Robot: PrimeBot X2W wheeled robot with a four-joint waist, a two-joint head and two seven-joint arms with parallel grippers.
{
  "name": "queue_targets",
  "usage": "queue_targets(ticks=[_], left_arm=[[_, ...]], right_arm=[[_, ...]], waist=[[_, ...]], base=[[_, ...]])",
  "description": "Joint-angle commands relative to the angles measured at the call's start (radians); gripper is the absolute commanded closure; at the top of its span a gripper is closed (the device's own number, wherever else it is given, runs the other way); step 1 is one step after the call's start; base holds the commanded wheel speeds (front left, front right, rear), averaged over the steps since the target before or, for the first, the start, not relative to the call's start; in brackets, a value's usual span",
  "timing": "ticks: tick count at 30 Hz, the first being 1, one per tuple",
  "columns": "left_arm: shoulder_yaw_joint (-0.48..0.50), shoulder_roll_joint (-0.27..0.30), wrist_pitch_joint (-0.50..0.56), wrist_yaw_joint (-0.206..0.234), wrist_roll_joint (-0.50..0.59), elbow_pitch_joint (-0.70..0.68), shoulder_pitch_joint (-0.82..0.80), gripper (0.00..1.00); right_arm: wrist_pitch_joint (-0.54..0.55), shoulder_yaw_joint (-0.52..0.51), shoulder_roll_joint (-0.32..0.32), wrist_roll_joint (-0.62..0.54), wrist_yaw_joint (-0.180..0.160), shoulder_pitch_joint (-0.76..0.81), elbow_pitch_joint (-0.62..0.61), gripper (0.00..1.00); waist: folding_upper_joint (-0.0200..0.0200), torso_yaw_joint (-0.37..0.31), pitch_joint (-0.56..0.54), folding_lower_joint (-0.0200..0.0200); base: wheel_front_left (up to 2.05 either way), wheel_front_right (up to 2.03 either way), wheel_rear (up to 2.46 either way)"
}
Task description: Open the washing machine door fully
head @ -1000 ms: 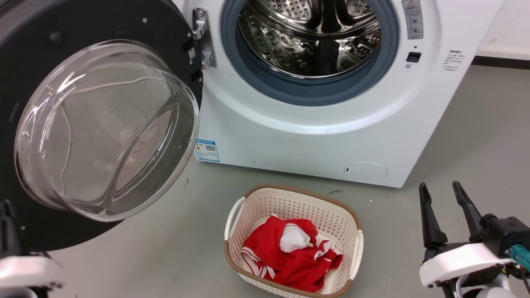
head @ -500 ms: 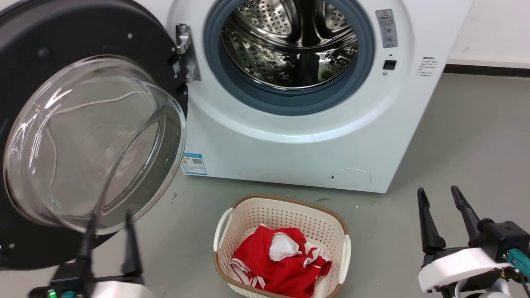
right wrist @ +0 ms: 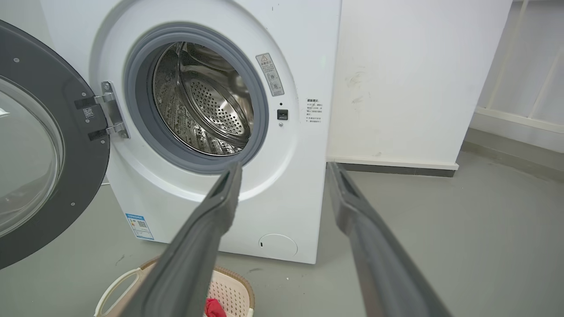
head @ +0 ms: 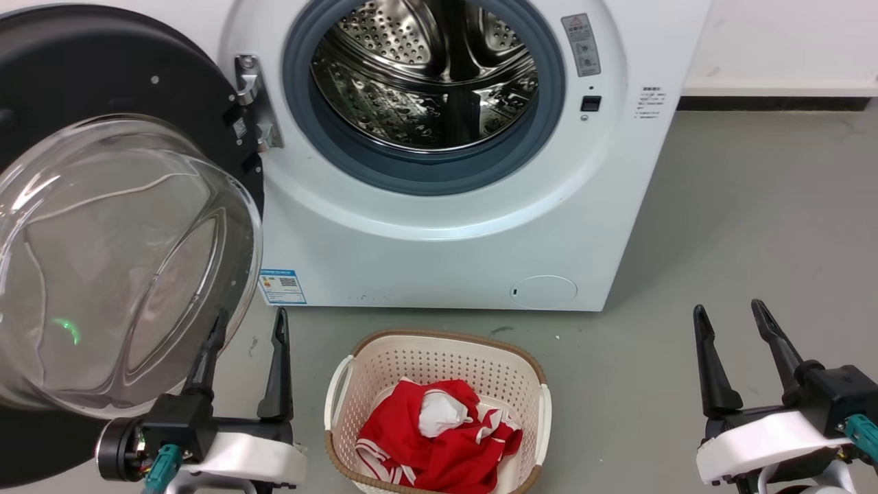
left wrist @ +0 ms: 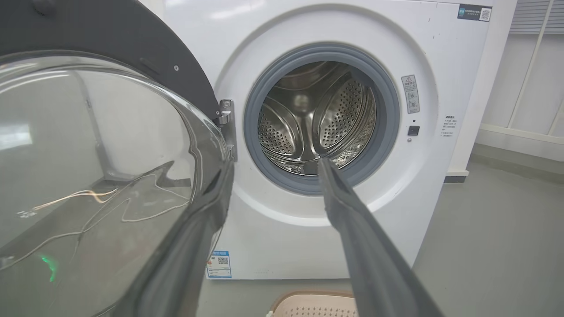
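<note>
**Head view: door stands wide on its hinge, both tools parted**

In front of you, the washing machine door hangs open at the left of the washing machine. It is a broad, round, glossy black ring, and its clear glass bowl bulges toward you and catches a small green glint. A bright metal hinge ties the door to the white, boxy cabinet. Beside the hinge, a smooth grey-blue gasket rings the perforated steel drum. Low on the front you can see a blue label sticker and a round filter cap.

Your left tool sits at the lower left with its two long dark fingers apart, holding nothing. One finger's tip lies over the edge of the glass bowl, and you cannot tell whether it touches. The left wrist view shows the same finger against the bowl's rim, with the other over the drum opening. Your right tool rests at the lower right, also spread and empty, well clear of the machine.

Between the tools, on the grey floor, stands a cream perforated plastic basket with a brown woven-look rim. A crumpled red and white garment lies in it.
</note>
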Motion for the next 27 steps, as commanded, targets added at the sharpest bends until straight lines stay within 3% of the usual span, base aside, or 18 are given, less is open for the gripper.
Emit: queue_targets(ticks=[1, 21, 22, 27], left_arm=[[-0.003, 0.002, -0.002, 0.003, 0.010, 0.013, -0.005, 0.00], [0.000, 0.015, -0.002, 0.029, 0.017, 0.051, -0.009, 0.00], [0.000, 0.011, 0.000, 0.030, 0.015, 0.051, -0.002, 1.00], [0.016, 0.005, 0.024, 0.025, -0.043, 0.088, -0.010, 1.00]], right_arm=[[0.002, 0.000, 0.001, -0.004, 0.000, 0.009, -0.006, 0.00], [-0.005, 0.007, 0.001, 0.015, 0.000, 0.005, 0.009, 0.00], [-0.001, 0.005, 0.000, 0.012, 0.000, 0.008, 0.007, 1.00], [0.004, 0.008, 0.000, 0.076, 0.000, 0.013, 0.030, 1.00]], waist=[[0.0000, -0.009, 0.001, 0.0001], [0.0000, -0.026, 0.010, 0.0001], [0.0000, -0.026, 0.010, 0.0001], [0.0000, -0.026, 0.011, 0.0001]], base=[[0.00, 0.00, 0.00], [0.00, 0.00, 0.00], [0.00, 0.00, 0.00], [0.00, 0.00, 0.00]])
